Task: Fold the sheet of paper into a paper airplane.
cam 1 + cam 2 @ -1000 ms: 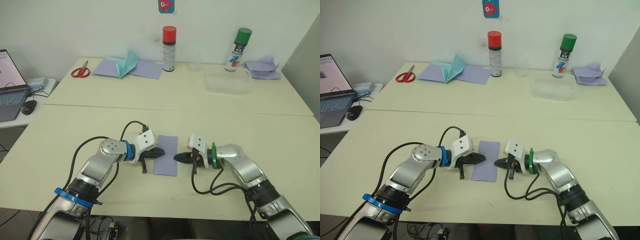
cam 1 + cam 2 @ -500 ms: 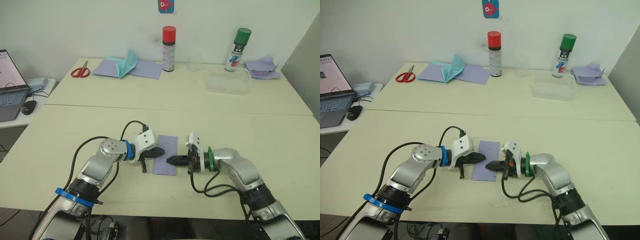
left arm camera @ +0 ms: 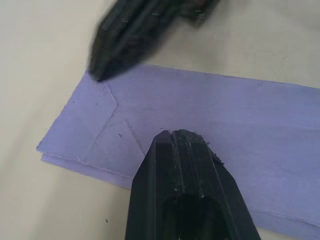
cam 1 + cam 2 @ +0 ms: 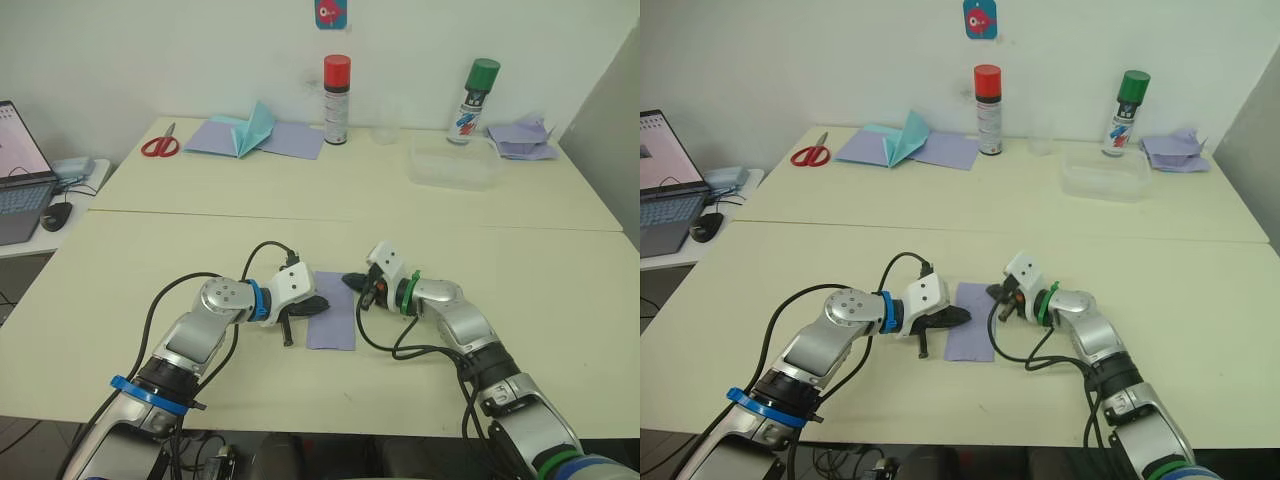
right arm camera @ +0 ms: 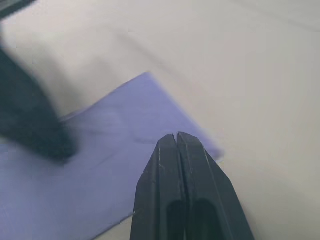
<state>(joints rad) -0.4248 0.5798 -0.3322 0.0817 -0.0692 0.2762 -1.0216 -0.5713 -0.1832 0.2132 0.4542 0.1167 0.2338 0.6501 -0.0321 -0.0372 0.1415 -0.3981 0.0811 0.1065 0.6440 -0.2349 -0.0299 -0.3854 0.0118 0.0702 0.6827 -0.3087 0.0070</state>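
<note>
The sheet of paper is a lavender strip, folded lengthwise, lying flat on the near table between my two arms. My left gripper is shut, its tip resting near the middle of the strip's width; in the left wrist view its tip presses on the creased paper. My right gripper is shut too and sits at the strip's far right corner, the tip just over the paper's edge. Neither gripper holds anything. The paper airplane is on the far table.
On the far table are red scissors, a teal paper plane on lavender sheets, a red-capped can, a green-capped can, a clear tub and a crumpled lavender pile. A laptop is at the left.
My right gripper has moved from beside the strip's right edge, through its near right part, to its far right corner. The left gripper and the paper have stayed in place.
</note>
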